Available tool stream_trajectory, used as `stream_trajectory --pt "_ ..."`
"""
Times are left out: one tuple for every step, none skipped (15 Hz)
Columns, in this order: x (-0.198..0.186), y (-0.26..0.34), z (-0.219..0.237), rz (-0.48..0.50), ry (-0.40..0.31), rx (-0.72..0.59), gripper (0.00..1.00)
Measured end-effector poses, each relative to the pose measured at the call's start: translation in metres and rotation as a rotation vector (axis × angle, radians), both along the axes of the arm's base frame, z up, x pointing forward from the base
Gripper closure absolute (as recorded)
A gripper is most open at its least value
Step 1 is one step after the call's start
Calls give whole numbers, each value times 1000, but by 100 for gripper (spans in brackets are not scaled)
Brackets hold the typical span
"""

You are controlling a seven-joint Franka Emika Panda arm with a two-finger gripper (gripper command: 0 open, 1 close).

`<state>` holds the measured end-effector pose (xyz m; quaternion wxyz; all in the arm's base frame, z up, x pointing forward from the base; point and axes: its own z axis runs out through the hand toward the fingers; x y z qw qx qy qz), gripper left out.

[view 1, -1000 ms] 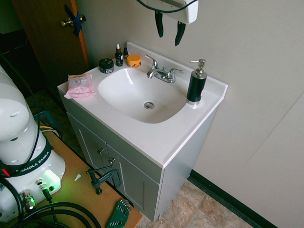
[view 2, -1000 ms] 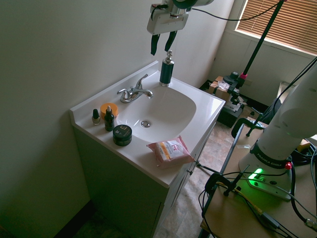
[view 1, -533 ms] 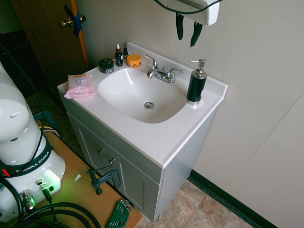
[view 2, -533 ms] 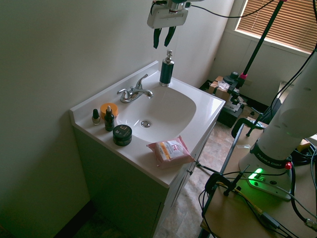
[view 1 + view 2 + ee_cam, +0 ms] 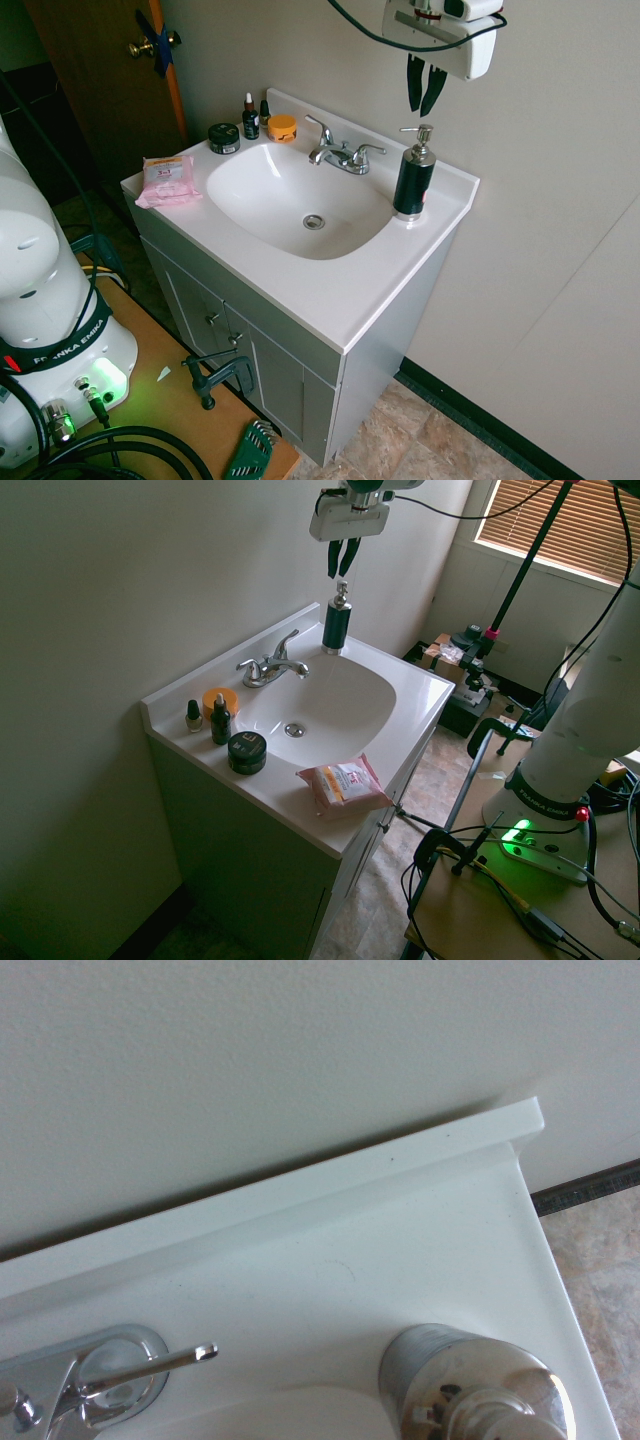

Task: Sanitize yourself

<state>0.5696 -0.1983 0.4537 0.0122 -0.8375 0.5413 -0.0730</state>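
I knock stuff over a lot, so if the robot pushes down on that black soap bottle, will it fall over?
Probably not if pressed straight down: the pump bottle stands upright on the flat sink counter. It is tall and narrow, so a sideways nudge could tip it. Its glossy body looks slippery.

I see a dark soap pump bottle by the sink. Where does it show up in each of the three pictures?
First exterior view: the pump bottle stands right of the basin, below the gripper.
Second exterior view: it stands at the vanity's far corner.
Wrist view: only its silver top shows, at the bottom edge.
Shared landmark: the chrome faucet.
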Motion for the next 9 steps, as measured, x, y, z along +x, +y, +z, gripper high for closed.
stream_trajectory --pt "0 -2 -1 -3 1 0 100" --pt "0 -3 -2 -5 1 0 100" --pt "0 -4 -2 -6 1 0 100" --pt "0 -5 -2 -9 1 -1 100" --pt "-1 -8 -2 -12 1 -1 100" --pt "-2 -11 -3 -18 3 -2 100" --pt "-3 -15 -5 -22 6 -2 100" --pt "-5 -17 -7 -25 10 -1 100" --pt "-5 -19 -9 -25 13 -1 100"
